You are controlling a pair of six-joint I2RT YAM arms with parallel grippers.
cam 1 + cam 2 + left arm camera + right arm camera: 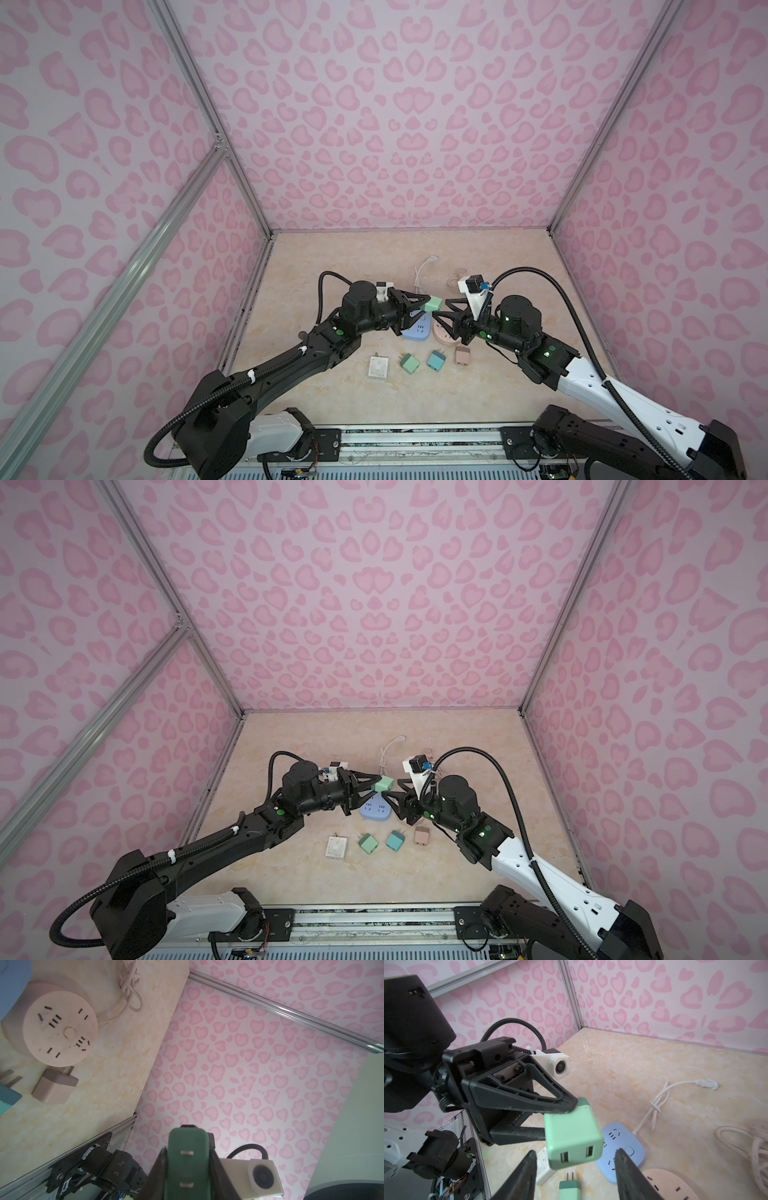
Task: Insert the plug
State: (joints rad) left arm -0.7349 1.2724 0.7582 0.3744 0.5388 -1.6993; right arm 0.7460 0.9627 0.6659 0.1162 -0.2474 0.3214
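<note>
Noted green plug (573, 1136) raised clear of the table, high above blue power strip (417, 330), USB ports turned away from the strip's left. Pinched across its sides in left gripper (427, 304), jaws clamped tight on it. Found right gripper (440, 308) at the plug's USB end, jaws parted to either side, a gap showing at each finger. Logged pink round socket (60, 1028) just right of the strip. Counted four loose adapters in a row on the strip's near side: white adapter (378, 368), green adapter (409, 362), teal adapter (436, 360), pink adapter (462, 355).
</note>
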